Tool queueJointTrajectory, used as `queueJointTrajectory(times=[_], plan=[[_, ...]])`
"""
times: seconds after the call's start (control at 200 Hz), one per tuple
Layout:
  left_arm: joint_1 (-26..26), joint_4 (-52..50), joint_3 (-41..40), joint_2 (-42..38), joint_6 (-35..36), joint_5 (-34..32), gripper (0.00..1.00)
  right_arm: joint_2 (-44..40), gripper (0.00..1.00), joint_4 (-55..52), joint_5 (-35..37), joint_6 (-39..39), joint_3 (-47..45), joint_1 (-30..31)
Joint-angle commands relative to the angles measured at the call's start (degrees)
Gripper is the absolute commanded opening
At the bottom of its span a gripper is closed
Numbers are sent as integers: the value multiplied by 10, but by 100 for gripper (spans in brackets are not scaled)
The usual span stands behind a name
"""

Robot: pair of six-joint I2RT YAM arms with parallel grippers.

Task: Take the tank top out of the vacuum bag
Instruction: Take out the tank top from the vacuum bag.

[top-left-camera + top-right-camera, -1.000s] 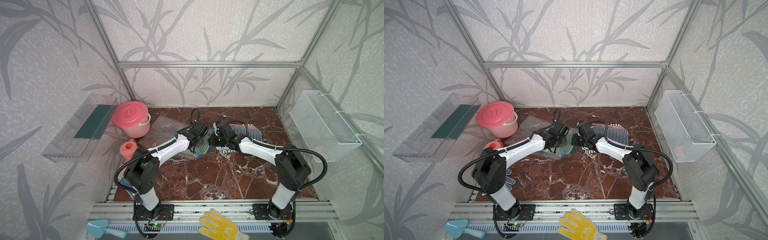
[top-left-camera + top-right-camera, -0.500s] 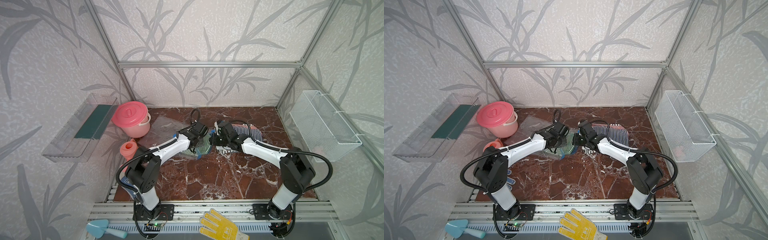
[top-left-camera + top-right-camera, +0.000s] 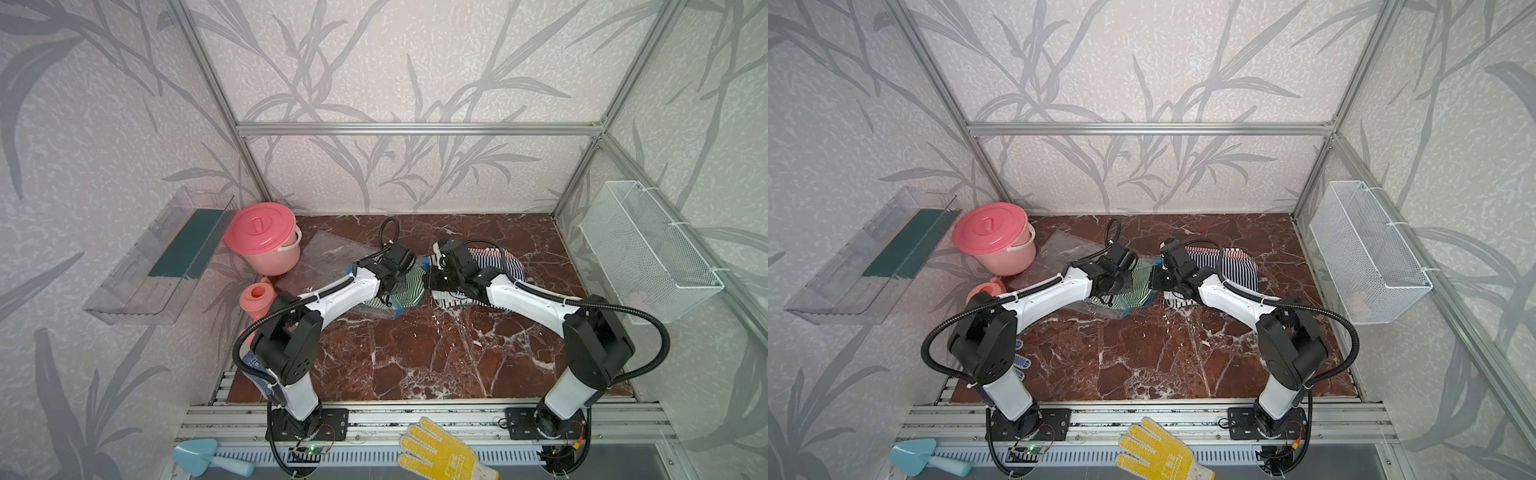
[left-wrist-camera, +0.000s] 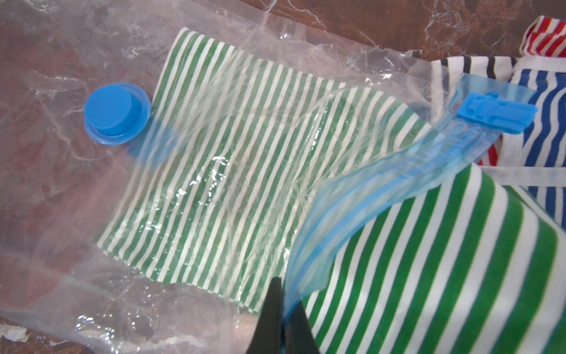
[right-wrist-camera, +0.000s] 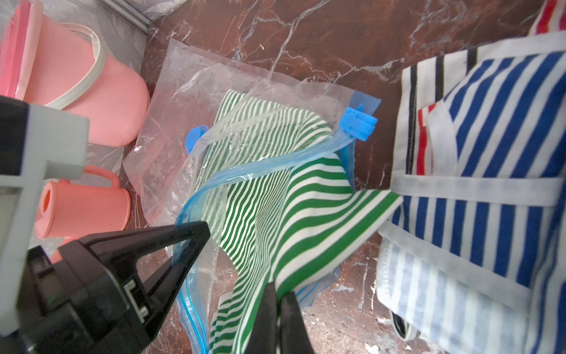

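At the vacuum bag (image 4: 61,199) mouth, the tank top is slowly sliding out.
Left gripper (image 4: 284,294) clamps zip strip (image 4: 367,199), right gripper (image 5: 279,294) the half-out tank top (image 5: 306,214).

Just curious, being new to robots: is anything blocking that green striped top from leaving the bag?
Nothing visible. The left gripper pinches the zip strip, the vacuum bag gapes open, and the right gripper grips the tank top, partly outside.

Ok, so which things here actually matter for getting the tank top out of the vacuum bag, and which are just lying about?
In the job: vacuum bag, green-striped tank top, left gripper pinching the bag's zip edge, right gripper pinching the tank top.

Lying about: pink lidded bucket, pink jug, pile of striped clothes, yellow glove, blue trowel, wire basket.
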Motion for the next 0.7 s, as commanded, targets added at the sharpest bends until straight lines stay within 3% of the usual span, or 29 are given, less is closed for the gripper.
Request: queueJointTrajectory(times=[0.0,0.695], plan=[[6,-6,-5,8,-8,-21,0,-31,0,-7,12,-13,-1,-10],[12,-7,-10,7,-6,-21,0,-48,0,-37,26,-58,54,-41]])
